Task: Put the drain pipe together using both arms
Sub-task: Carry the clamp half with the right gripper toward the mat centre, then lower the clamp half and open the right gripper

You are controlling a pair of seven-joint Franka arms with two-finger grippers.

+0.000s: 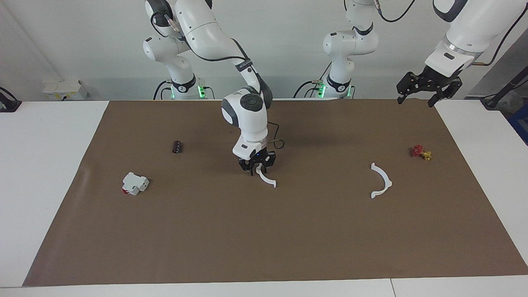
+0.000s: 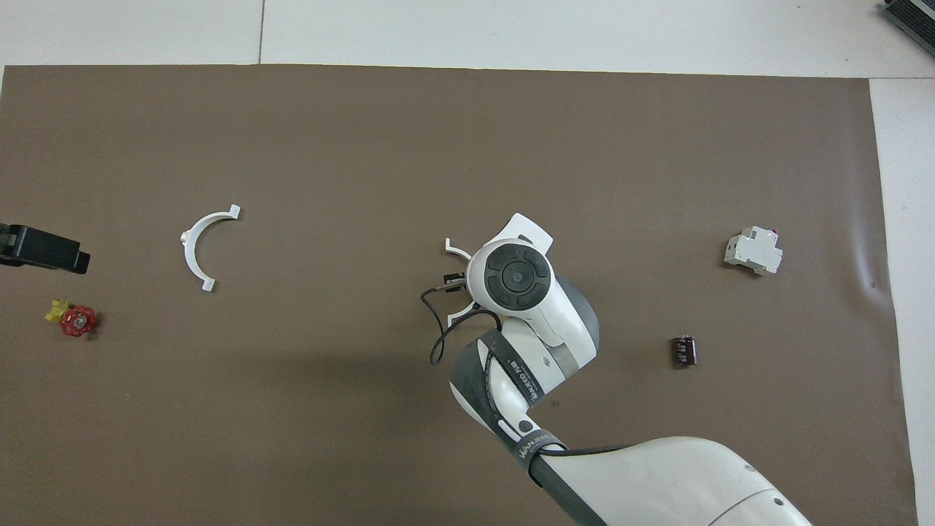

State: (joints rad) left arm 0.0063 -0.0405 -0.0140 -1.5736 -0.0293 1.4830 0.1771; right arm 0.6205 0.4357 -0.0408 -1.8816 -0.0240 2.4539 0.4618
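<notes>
The drain pipe lies in two separate white half-rings on the brown mat. One half-ring (image 1: 267, 178) (image 2: 456, 249) is at the middle of the mat, and my right gripper (image 1: 257, 168) stands straight down over the middle of its curve, open, with that part between its fingers. In the overhead view the right wrist hides most of this piece. The other half-ring (image 1: 382, 182) (image 2: 196, 245) lies alone toward the left arm's end. My left gripper (image 1: 416, 101) (image 2: 44, 249) waits open, raised over the mat's edge at that end.
A blocky white part with a red end (image 1: 135, 183) (image 2: 753, 250) and a small black cylinder (image 1: 177, 147) (image 2: 684, 351) lie toward the right arm's end. A red and yellow valve piece (image 1: 420, 152) (image 2: 73, 319) sits near the left gripper.
</notes>
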